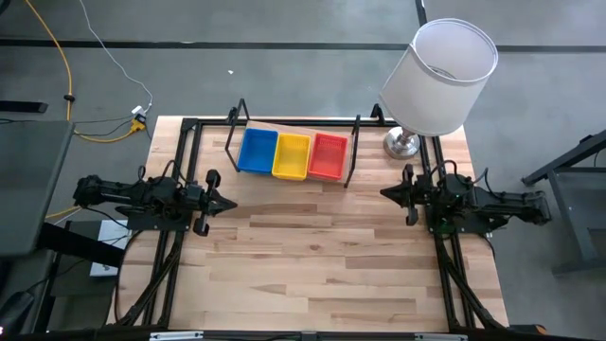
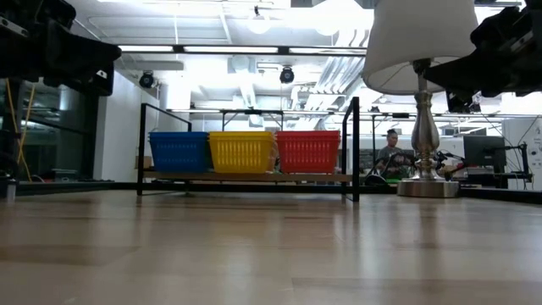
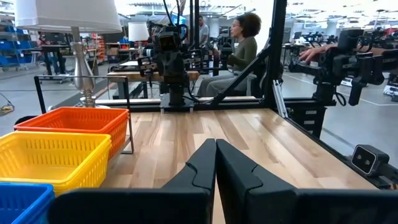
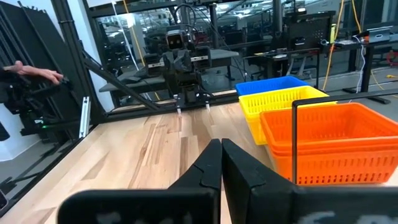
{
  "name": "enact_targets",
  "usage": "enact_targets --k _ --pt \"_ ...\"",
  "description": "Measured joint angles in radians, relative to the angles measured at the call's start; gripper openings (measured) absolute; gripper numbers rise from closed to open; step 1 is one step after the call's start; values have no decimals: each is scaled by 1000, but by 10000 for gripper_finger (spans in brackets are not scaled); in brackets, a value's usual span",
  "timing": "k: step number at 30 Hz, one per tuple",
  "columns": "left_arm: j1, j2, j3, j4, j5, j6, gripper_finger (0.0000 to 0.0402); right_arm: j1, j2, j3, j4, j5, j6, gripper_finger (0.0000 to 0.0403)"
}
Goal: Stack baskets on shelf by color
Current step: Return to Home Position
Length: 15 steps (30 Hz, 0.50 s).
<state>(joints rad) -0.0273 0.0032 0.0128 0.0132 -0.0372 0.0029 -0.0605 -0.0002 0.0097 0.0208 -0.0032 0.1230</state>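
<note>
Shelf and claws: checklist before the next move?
1. On the shelf, blue stack at the left end: ok.
2. Next, yellow stack in the middle: ok.
3. Then orange stack at the right end: ok.
4. The left claw shut, empty, apart from the shelf: ok.
5. The right claw shut, empty, apart from the lamp base: ok.
6. Three baskets in each stack: cannot tell.
</note>
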Motion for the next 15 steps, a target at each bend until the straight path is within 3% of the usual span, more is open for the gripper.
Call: enact_targets --k 15 --pt "0 0 0 0 0 0 3 4 8 -1 -2 0 0 0"
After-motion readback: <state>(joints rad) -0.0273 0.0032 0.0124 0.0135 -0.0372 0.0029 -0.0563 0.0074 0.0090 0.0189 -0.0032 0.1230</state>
